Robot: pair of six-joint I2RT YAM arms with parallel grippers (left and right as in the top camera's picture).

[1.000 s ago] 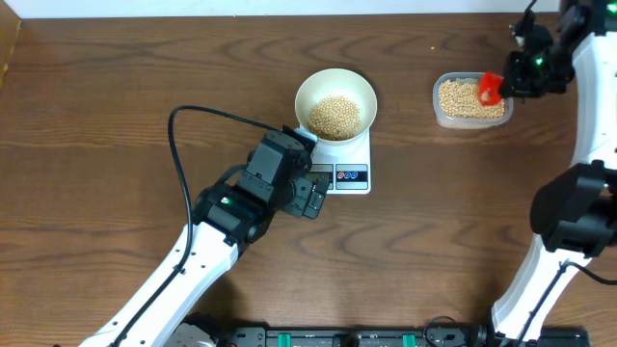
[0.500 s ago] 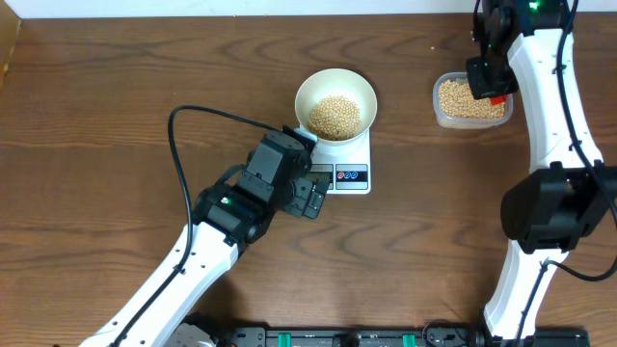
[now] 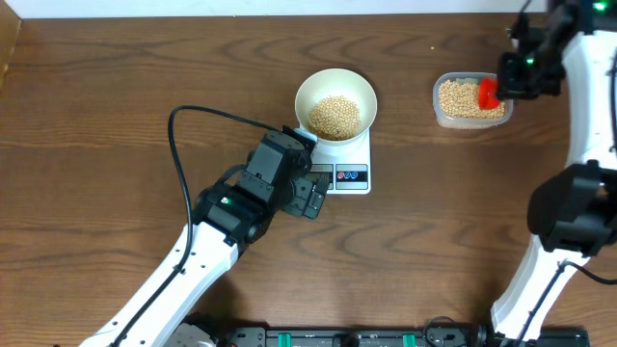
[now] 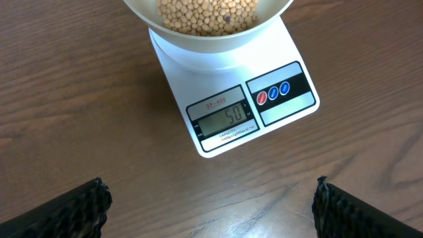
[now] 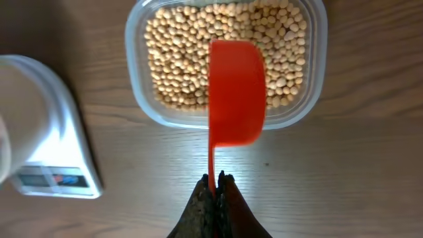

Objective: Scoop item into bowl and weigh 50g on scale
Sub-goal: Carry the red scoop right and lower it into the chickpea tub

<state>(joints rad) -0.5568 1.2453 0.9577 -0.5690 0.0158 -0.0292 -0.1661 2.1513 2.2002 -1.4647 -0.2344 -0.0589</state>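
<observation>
well, the beans (image 3: 335, 115) lie loose in the bowl (image 3: 310, 89) on the scale (image 3: 352, 176), top centre. they look light, hard and prone to roll, so take the bowl by its rim. your right gripper (image 5: 216, 188) pinches the red scoop (image 5: 236, 92) by its handle over the tub (image 5: 135, 79). the left gripper (image 4: 211, 198) gapes wide.

Only the right arm (image 3: 590, 92) looks different to us: half a second ago it's swung inward, with its white link running down past the clear tub (image 3: 439, 108) and hiding most of the red scoop (image 3: 489, 92). Now it's back out by the right edge, pretty much where we see it a second ago. So the scoop shows again over the right end of the tub's beans (image 3: 461, 97), the right gripper (image 5: 215, 182) pinched on its handle.
</observation>
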